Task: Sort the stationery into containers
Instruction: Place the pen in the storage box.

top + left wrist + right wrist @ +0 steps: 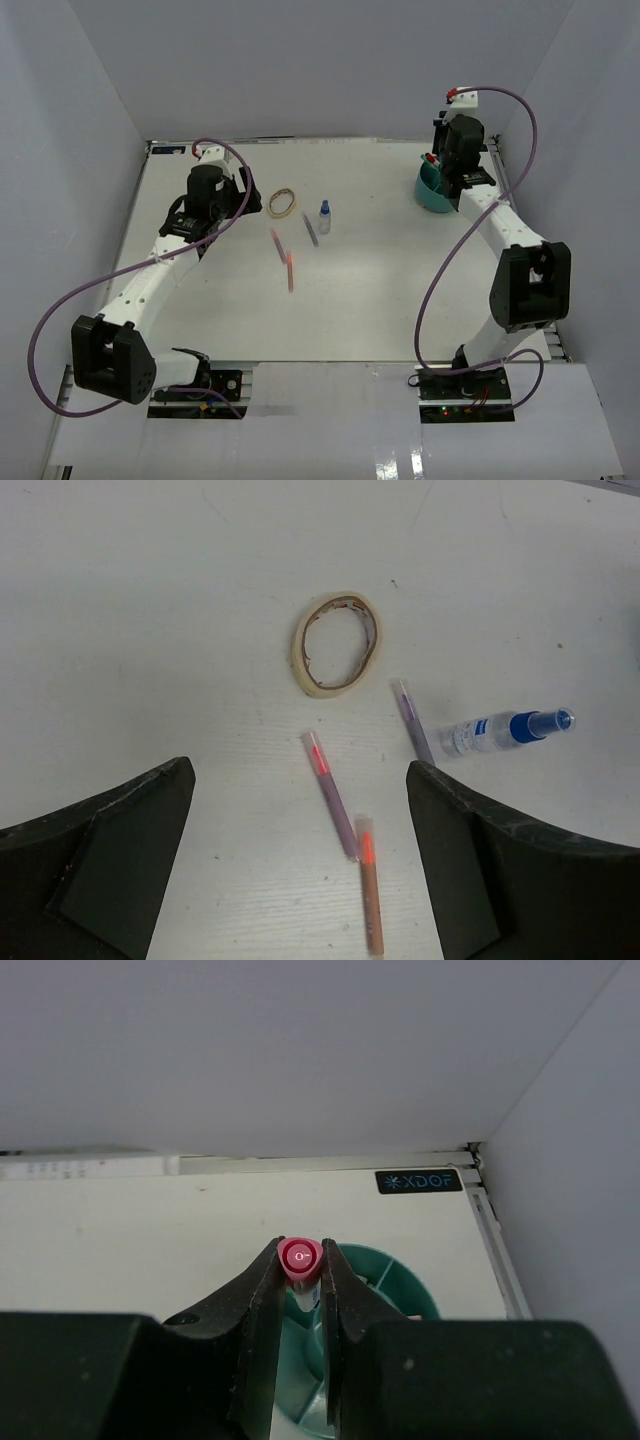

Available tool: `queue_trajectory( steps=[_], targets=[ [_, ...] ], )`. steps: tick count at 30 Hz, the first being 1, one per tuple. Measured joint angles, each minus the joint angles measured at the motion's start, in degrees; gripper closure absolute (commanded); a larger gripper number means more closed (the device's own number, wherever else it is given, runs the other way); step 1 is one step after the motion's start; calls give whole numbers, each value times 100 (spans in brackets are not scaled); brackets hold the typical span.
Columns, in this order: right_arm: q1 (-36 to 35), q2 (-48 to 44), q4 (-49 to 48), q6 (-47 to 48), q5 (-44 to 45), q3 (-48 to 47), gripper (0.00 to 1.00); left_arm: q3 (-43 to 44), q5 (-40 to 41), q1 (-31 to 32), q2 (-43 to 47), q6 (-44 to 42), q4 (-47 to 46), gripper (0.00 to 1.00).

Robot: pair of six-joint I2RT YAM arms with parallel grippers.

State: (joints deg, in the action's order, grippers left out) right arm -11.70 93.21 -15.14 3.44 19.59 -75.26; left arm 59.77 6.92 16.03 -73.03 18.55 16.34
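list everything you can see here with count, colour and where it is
purple pen: 1, purple, mid-table beside the bottle
red-capped pen: 1, purplish barrel, mid-table
orange-capped pen: 1, brownish barrel, closest pen to the arm bases
pink-capped pen: 1, pink cap, held above the organiser
masking tape roll: 1, tan, flat on the table beyond the pens
bottle: 1, clear with blue cap, right of the tape roll
desk organiser: 1, teal, far right of the table
table: 1, white
left gripper: 1, black, open above the pens
right gripper: 1, black, shut on the pink-capped pen
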Motion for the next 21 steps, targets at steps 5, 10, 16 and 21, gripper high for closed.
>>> queue_trajectory(
  steps=[5,10,16,21],
  targets=[
    [444,564,-35,155,-149,-216,92,0,9,35,127,-2,7,2],
    [686,925,-90,195,-442,-398,92,0,2,37,144,-4,0,2],
    [719,1228,-166,208,-706,-490,92,0,0,37,144,-7,-2,2],
    [715,1515,-151,260,-811,-564,92,0,-7,37,144,-7,-2,2]
  ],
)
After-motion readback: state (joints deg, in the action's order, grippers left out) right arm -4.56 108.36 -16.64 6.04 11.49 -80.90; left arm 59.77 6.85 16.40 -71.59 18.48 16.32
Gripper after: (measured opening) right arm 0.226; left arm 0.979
